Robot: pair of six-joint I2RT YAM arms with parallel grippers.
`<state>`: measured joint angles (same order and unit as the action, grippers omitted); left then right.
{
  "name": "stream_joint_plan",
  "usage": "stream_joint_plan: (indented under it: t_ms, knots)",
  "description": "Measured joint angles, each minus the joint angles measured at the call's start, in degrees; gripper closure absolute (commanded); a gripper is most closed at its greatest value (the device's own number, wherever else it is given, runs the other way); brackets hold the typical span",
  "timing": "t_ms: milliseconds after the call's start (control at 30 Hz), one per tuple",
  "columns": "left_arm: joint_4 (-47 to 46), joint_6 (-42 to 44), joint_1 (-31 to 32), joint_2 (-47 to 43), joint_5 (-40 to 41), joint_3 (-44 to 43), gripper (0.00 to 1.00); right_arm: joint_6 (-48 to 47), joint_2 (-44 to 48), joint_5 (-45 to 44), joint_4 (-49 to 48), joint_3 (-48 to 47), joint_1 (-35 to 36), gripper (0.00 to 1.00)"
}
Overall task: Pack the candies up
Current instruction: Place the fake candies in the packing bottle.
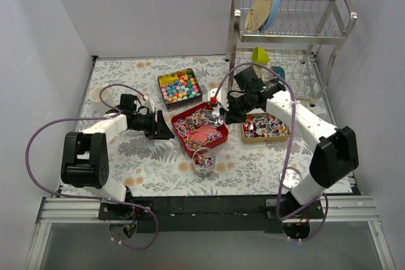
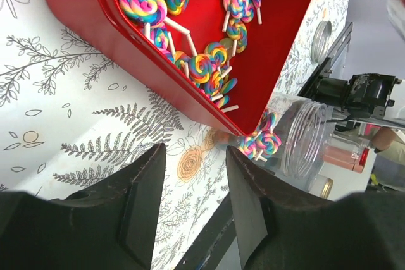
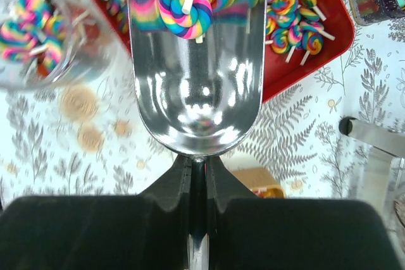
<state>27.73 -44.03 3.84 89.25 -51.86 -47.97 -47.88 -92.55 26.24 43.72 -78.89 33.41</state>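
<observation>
Right fingers (image 3: 304, 232) clamp scoop (image 3: 196, 112) carrying swirl candies (image 3: 183, 12).

Rainbow swirl lollipops (image 2: 209, 67) w/ white sticks lie heaped loose in red tray (image 2: 69, 4). A couple sit at far end of metal scoop (image 3: 196, 105); a few in clear cup (image 2: 304, 143) by tray corner. Pastel balls (image 1: 180, 86) fill dark tin (image 1: 160, 83) at back. Wrapped pcs (image 1: 264, 126) fill gold tin (image 1: 244, 132) on right.
</observation>
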Motion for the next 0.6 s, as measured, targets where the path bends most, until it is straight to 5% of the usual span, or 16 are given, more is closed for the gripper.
stream_joint_plan:
  t_ms: [333,600]
  knots:
    - [-0.96,0.22,-1.77,-3.78,2.54,0.0,0.47,-12.48,10.38,-7.63,16.61,0.04,1.88,0.99]
    - [-4.39,-5.7,-2.01,-5.07,6.49,0.0,0.46,-12.76,11.74,-18.93,23.1,0.04,12.68,0.99]
